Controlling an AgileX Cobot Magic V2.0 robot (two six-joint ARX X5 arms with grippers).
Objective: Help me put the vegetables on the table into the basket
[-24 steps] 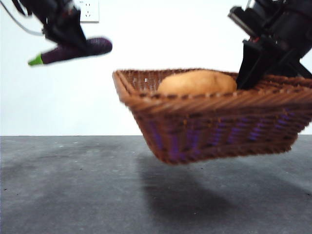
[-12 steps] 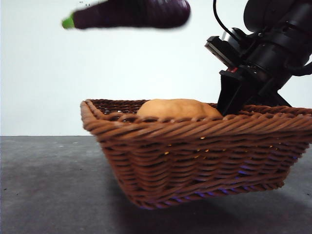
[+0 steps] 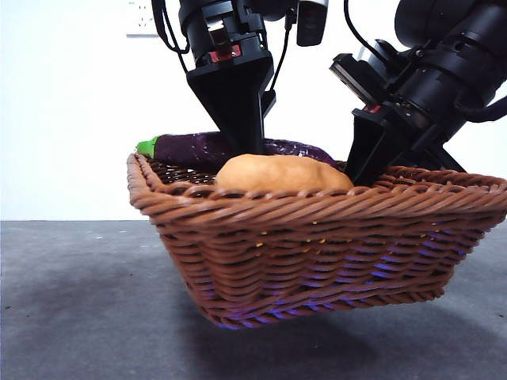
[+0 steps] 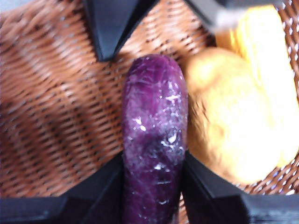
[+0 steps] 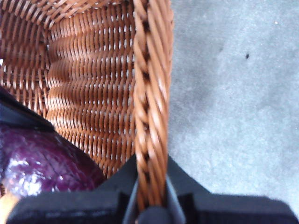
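Observation:
The brown wicker basket (image 3: 317,253) hangs tilted over the table (image 3: 79,301), with my right gripper (image 3: 360,170) shut on its back right rim (image 5: 149,93). An orange-brown potato (image 3: 281,174) lies inside it, and the yellow corn cob (image 4: 266,60) lies beside the potato (image 4: 224,121). My left gripper (image 3: 245,146) reaches down into the basket from above, shut on the dark purple eggplant (image 3: 190,148). The eggplant (image 4: 154,130) lies low over the woven floor (image 4: 51,116) next to the potato. Its green stem pokes over the left rim. My right wrist view catches the eggplant's end (image 5: 42,163).
Dark grey table (image 5: 233,116) spreads in front of and around the basket. A white wall with a socket stands behind. A black jaw tip (image 4: 112,28) shows inside the basket past the eggplant.
My left gripper has carried the eggplant from high above the basket down into it. The basket has stayed in the right gripper's hold and shifted left and down.

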